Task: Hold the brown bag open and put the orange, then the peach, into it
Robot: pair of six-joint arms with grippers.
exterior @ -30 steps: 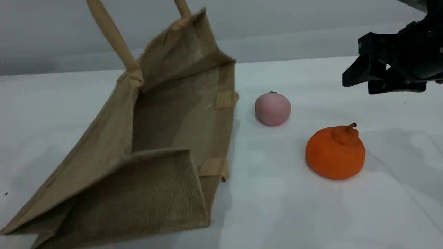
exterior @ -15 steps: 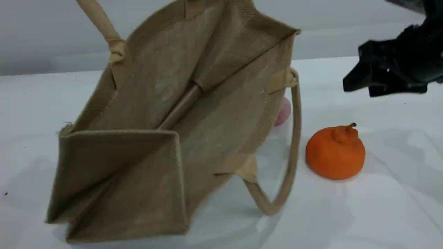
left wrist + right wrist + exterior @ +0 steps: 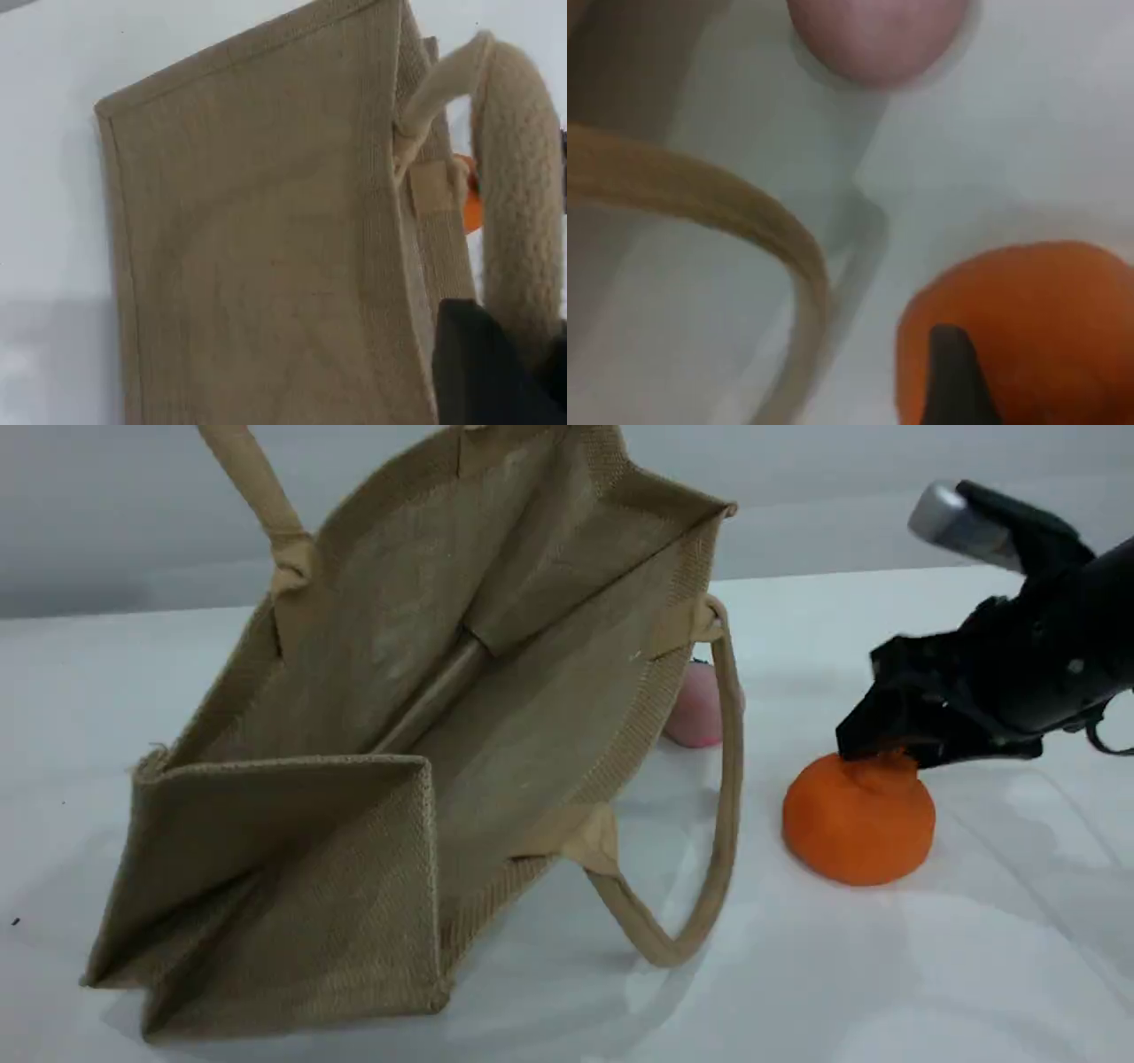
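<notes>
Hovering wide open atop the orange (image 3: 858,828), right gripper (image 3: 886,746) grips nothing yet — fruit sits on the table (image 3: 886,974). Left gripper (image 3: 496,359) pinches the brown bag (image 3: 372,717) handle (image 3: 257,487), mouth gaping; peach (image 3: 695,713) beside it — both fruits remain.

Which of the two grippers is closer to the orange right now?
The right. The right gripper is open, right at the top of the orange, around its neck. The left gripper is on the far side of the bag, shut on its upper handle.

White table (image 3: 886,974) under soft even light; plain grey wall (image 3: 89,514) behind.
</notes>
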